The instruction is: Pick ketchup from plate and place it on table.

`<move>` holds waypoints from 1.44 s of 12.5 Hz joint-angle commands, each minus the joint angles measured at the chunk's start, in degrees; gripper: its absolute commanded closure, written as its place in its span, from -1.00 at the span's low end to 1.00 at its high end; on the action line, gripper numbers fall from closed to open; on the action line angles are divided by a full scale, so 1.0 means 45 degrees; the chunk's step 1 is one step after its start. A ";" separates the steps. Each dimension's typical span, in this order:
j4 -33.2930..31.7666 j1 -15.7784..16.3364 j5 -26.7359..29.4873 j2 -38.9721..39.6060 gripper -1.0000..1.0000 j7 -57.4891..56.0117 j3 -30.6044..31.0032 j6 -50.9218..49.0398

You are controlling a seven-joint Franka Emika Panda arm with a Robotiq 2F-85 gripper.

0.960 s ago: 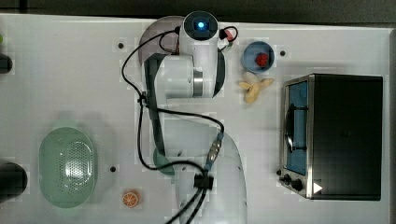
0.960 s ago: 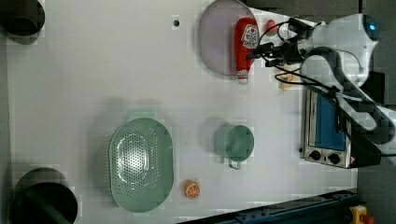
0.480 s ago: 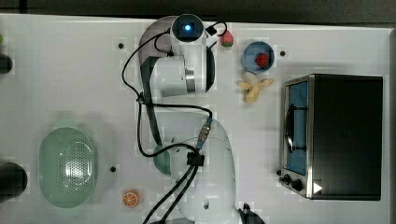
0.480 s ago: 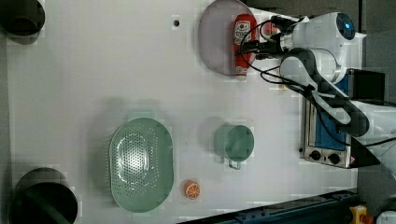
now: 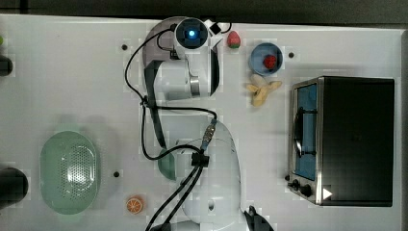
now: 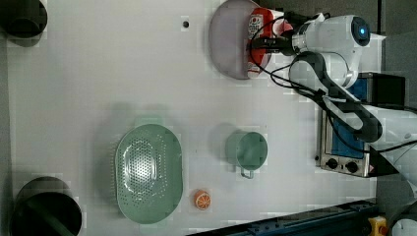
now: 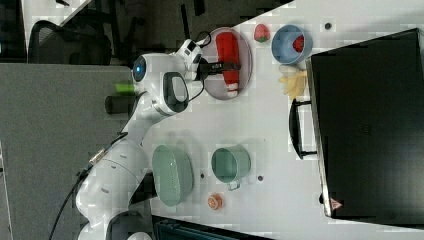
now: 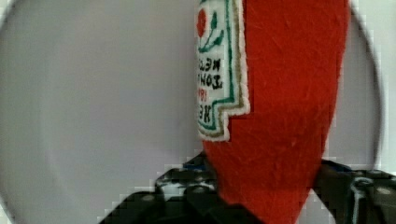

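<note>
Gripper point(image 8: 268, 196) down over the plate point(image 7: 215, 85), dark fingers point(image 8: 187, 186) on either side of the ketchup's point(image 7: 229, 50) body. Fingers sit right at the bottle's sides in the wrist view, but can't tell if they're actually pinching it or just standing beside it.

Ketchup = red felt-looking bottle with white label, lying flat on the plate, on the half toward the strawberry point(image 5: 234, 39). White cap end reaches the plate rim.

Plate is pale mauve and round, on the table point(image 5: 72, 86) against the edge along the top view's top, about mid-length. The arm covers most of it in the top view.

Strawberry on the table just beside the plate, same edge. Next along that edge is a blue bowl point(image 5: 260, 50) with a small red fruit point(image 5: 270, 61) inside. Peeled banana point(image 5: 261, 91) near the bowl, between it and the toaster oven point(image 5: 356, 139). Oven sits at the table's end on the top view's right.

Green perforated basket point(image 5: 70, 172) near the corner at the top view's bottom left, orange slice point(image 5: 135, 204) just beside it by the edge. Green cup point(image 6: 247, 150) mid-table, well apart from the plate.
</note>
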 commanded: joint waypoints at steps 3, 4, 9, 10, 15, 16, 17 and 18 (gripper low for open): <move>0.0662 0.0002 -0.0062 -0.0338 -0.25 -0.0476 0.0046 -0.0002; 0.0666 -0.0001 -0.0019 -0.0640 -0.25 -0.0393 0.0052 -0.0020; 0.0301 -0.0264 0.0987 -0.3363 -0.25 -0.0257 0.0034 -0.3289; 0.0108 -0.0326 0.0999 -0.4030 -0.25 -0.0259 -0.0029 -0.4281; -0.2345 -0.0810 0.1000 -0.7261 -0.25 -0.0260 -0.0422 -0.6795; -0.3128 -0.0898 0.1003 -0.7766 -0.25 -0.0258 -0.0517 -0.6721; -0.3929 -0.0975 0.1025 -0.8227 -0.25 -0.0257 -0.0601 -0.6595; -0.4745 -0.1030 0.1082 -0.8685 -0.25 -0.0257 -0.0690 -0.6372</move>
